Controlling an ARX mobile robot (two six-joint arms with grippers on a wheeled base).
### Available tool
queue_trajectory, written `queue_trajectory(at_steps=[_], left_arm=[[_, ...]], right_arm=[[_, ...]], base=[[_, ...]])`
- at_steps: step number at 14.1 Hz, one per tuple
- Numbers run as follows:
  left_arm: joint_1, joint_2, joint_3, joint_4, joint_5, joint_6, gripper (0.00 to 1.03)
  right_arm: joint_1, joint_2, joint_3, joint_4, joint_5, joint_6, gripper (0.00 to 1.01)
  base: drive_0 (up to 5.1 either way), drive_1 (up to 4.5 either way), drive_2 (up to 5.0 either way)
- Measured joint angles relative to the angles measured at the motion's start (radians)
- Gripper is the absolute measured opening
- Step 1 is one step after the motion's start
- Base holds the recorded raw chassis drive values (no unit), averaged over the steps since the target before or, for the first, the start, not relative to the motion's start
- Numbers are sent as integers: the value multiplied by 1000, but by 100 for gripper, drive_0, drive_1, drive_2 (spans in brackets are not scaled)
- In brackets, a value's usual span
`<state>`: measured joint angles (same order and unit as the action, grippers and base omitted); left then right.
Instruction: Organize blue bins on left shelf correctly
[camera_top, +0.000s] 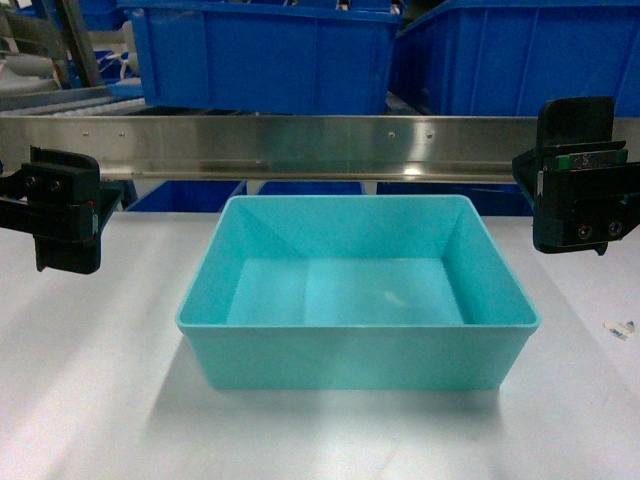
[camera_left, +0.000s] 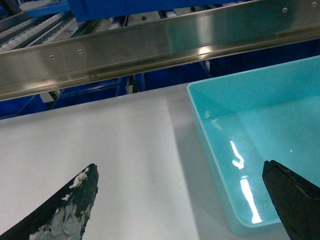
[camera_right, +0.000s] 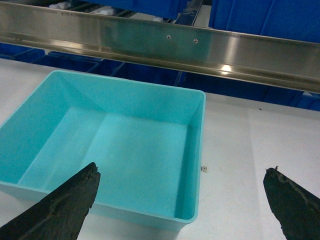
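The light turquoise bin (camera_top: 355, 362) stands empty on the white table, just in front of the shelf's steel front rail (camera_top: 300, 146). My left gripper (camera_top: 65, 210) hangs open to the bin's left. In the left wrist view the left gripper (camera_left: 180, 166) spans the bin's (camera_left: 260, 125) left wall, one finger over the table, the other over the bin's inside. My right gripper (camera_top: 580, 185) hangs open to the bin's right. The right gripper (camera_right: 182, 170) likewise spans the bin's (camera_right: 125, 145) right wall. Neither holds anything.
Dark royal-blue ribbed bins (camera_top: 260, 50) (camera_top: 520, 55) sit on the shelf tier above the rail, and more show below it (camera_top: 190, 195). Roller tracks (camera_left: 35, 30) run behind the rail (camera_left: 150, 50). A small white tag (camera_right: 204, 169) lies on the table (camera_top: 90, 380) right of the bin.
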<state>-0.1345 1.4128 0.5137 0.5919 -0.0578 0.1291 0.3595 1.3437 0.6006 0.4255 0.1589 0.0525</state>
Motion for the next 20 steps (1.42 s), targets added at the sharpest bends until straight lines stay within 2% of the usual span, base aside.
queue_trajectory(at_steps=[2, 3, 4, 5, 6, 9, 14, 18, 19, 20], left_arm=[[2, 12, -1, 32, -14, 4, 98], [2, 83, 23, 21, -33, -15, 98], [-41, 185, 98, -49, -84, -97, 98], [-130, 277, 256, -215, -127, -204, 98], [-159, 358, 338, -248, -172, -239, 98], [-156, 467, 343, -222, -208, -267, 98], [-151, 525, 372, -206, -211, -279, 98], [-130, 556, 390, -204, -193, -279, 98], [-133, 569, 394, -210, -166, -285, 98], [-144, 571, 416, -223, -136, -291, 98]], right_arm=[[0, 10, 3, 14, -3, -2, 98], [-1, 78, 62, -42, -1, -18, 98], [7, 213, 192, -146, 23, -87, 98], [-29, 363, 269, -204, 75, -117, 98], [-86, 430, 321, -208, 63, -115, 98], [-71, 514, 348, -224, 56, -117, 98], [-73, 603, 355, -190, 61, -112, 98], [-71, 632, 375, -177, 64, -98, 98], [-72, 645, 378, -153, 77, -98, 98], [-73, 653, 415, -172, 87, -127, 98]], base=[[0, 0, 0], [0, 0, 0], [0, 0, 0], [0, 0, 0], [0, 0, 0], [0, 0, 0], [0, 0, 0], [0, 0, 0], [0, 0, 0], [0, 0, 0]])
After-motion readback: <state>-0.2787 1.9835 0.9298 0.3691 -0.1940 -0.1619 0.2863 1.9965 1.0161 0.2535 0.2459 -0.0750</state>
